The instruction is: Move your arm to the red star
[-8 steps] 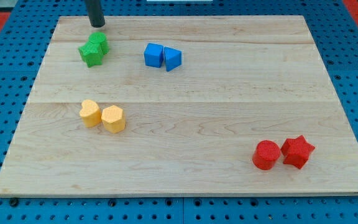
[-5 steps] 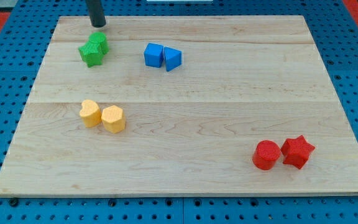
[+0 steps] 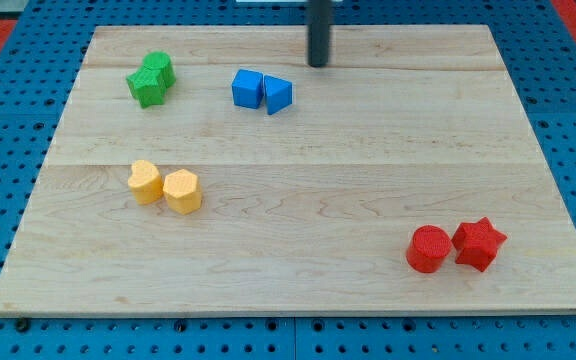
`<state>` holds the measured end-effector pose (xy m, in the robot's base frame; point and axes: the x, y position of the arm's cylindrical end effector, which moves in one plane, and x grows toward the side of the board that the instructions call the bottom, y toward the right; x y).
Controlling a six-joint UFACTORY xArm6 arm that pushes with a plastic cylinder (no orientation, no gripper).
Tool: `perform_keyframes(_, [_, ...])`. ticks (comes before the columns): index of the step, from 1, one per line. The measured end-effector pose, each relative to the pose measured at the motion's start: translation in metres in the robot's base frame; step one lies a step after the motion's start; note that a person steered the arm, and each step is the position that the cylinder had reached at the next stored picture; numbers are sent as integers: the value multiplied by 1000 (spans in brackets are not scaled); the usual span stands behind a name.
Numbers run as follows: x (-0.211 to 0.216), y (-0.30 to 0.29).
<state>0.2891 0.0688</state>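
The red star (image 3: pixel 479 243) lies near the view's bottom right of the wooden board (image 3: pixel 368 170), touching a red cylinder (image 3: pixel 429 249) on its left. My tip (image 3: pixel 318 63) is near the view's top, right of centre, just up and right of the blue blocks. It is far from the red star, which lies well below and to the right of it.
A blue cube (image 3: pixel 247 88) and a blue triangular block (image 3: pixel 277 94) sit together left of my tip. Two green blocks (image 3: pixel 150 79) sit at the top left. A yellow heart (image 3: pixel 145 182) and a yellow hexagonal block (image 3: pixel 182 190) sit at the left.
My tip has moved a long way right along the top of the board, from above the green blocks to past the blue blocks. No block has moved.
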Motion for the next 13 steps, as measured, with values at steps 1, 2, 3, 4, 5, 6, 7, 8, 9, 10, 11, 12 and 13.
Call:
perform_keyframes(1, [36, 60])
perform_keyframes(2, [49, 69])
perform_keyframes(3, [49, 69])
perform_keyframes(4, [79, 160])
perform_keyframes(5, [134, 273])
perform_keyframes(6, [183, 265])
perform_keyframes(7, [258, 257])
perform_keyframes(8, [274, 257])
perform_keyframes(9, [277, 250])
perform_keyframes(10, [278, 223])
perform_keyframes(11, [278, 174])
perform_keyframes(12, [281, 148])
perform_keyframes(13, [275, 139])
